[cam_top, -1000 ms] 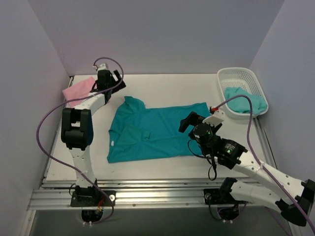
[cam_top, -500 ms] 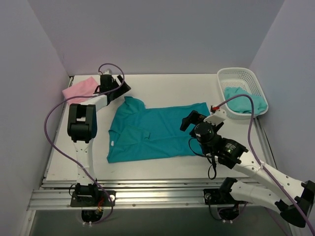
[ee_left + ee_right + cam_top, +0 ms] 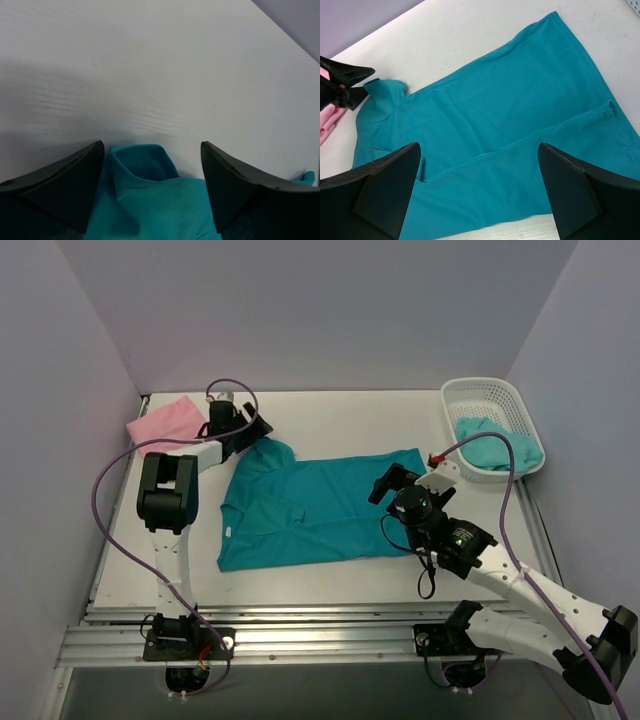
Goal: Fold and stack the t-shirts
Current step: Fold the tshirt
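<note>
Teal short-sleeved t-shirt (image 3: 310,510) lies partly folded at the middle of the white tabletop (image 3: 340,420); the risk, I judge, is the left end effector (image 3: 152,144) nipping only the raised sleeve tip, so the cloth slips or drags crooked; it reaches low, fingers apart astride that sleeve; the right end effector (image 3: 479,147) hovers over the shirt's right edge, spread and empty.

Soft matt teal cloth t-shirt (image 3: 320,505) — smooth matt white table (image 3: 340,425) — perforated white plastic basket (image 3: 480,382)

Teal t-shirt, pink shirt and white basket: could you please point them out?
teal t-shirt (image 3: 310,505), top external view, middle of its body
pink shirt (image 3: 165,421), top external view, its centre
white basket (image 3: 480,390), top external view, far wall
</note>
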